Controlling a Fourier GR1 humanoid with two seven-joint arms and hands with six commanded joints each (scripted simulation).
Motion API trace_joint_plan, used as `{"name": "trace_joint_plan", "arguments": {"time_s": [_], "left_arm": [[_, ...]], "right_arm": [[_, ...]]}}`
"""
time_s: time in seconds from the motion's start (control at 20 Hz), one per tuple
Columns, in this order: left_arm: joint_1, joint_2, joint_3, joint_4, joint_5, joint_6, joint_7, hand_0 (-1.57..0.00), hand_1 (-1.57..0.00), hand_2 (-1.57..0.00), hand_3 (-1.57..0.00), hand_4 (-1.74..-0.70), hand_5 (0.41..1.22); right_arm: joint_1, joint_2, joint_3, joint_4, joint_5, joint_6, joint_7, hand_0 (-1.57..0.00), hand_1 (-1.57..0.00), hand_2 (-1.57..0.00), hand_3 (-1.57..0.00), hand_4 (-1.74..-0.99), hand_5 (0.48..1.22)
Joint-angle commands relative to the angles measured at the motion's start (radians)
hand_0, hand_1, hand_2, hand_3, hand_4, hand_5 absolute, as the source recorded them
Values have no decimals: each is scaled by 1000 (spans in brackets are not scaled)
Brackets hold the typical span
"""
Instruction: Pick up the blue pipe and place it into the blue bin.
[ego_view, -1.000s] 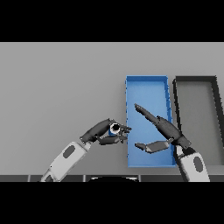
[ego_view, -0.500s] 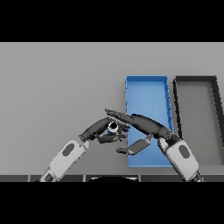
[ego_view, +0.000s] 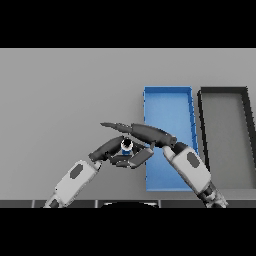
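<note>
My right hand (ego_view: 142, 134) has swung left off the blue bin (ego_view: 168, 100) — fingers straight, thumb beneath — and now closes round the blue pipe (ego_view: 126, 146), which my left hand (ego_view: 111, 148) grips just beside the bin's left wall, toward the table's (ego_view: 65, 95) near edge — a handover, I judge.

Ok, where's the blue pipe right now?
In the head view the blue pipe sits between both hands, just left of the blue bin, not yet in it.

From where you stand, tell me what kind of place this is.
Probably a sorting bench: a plain grey table with a blue bin beside a black bin, and a small blue pipe between the left hand and right hand.
</note>
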Motion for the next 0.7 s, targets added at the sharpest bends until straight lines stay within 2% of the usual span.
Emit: {"name": "trace_joint_plan", "arguments": {"time_s": [0.0,0.05,0.15,0.2,0.25,0.3,0.35,0.4,0.45,0.55,0.65], "left_arm": [[-5,-7,-3,-1,-1,-1,2,-1571,-1567,-1571,-1395,-1717,1221],[-24,-12,-1,3,-34,13,-34,-1496,-1393,-1367,-1150,-1630,1221],[-47,14,-27,-3,-124,46,37,-993,-895,-875,-736,-1587,1221],[-38,17,-27,-11,-134,57,23,-879,-828,-796,-667,-1611,1221],[-23,19,-33,-16,-139,58,13,-895,-867,-845,-656,-1637,1221],[-26,3,-17,-12,-118,64,14,-1030,-1008,-990,-623,-1658,1192],[-11,-9,-6,-13,-83,58,-22,-1138,-1120,-1106,-573,-1674,1198],[-12,-16,2,-19,-59,52,-19,-1225,-1211,-1199,-525,-1688,1203],[-11,-21,9,-7,-39,39,-42,-1294,-1283,-1274,-533,-1698,1206],[-3,-21,7,-12,-36,37,-35,-1394,-1386,-1381,-550,-1714,1212],[-6,-15,-4,-17,-42,41,-47,-1458,-1453,-1449,-591,-1724,1215]], "right_arm": [[-16,2,0,17,1,17,-11,-54,-83,-115,-43,-1268,519],[-19,11,8,25,3,25,-16,-138,-166,-193,-106,-1308,523],[-41,23,12,50,3,44,-12,-478,-500,-500,-375,-1390,538],[-47,29,20,55,-7,54,-23,-697,-714,-714,-562,-1453,551],[-39,31,27,57,-16,57,-33,-872,-886,-886,-701,-1503,573],[-42,41,31,52,-52,45,-7,-1012,-1023,-1023,-828,-1541,604],[-40,38,26,59,-69,40,16,-1123,-1132,-1132,-977,-1513,650],[-36,50,33,56,-68,23,17,-1213,-1220,-1220,-1096,-1492,706],[-30,60,36,49,-57,8,10,-1285,-1290,-1290,-1191,-1475,809],[-21,62,38,52,-14,4,-39,-1388,-1391,-1391,-1328,-1458,957],[-16,65,40,28,26,16,-53,-1454,-1456,-1456,-1415,-1459,1052]]}}
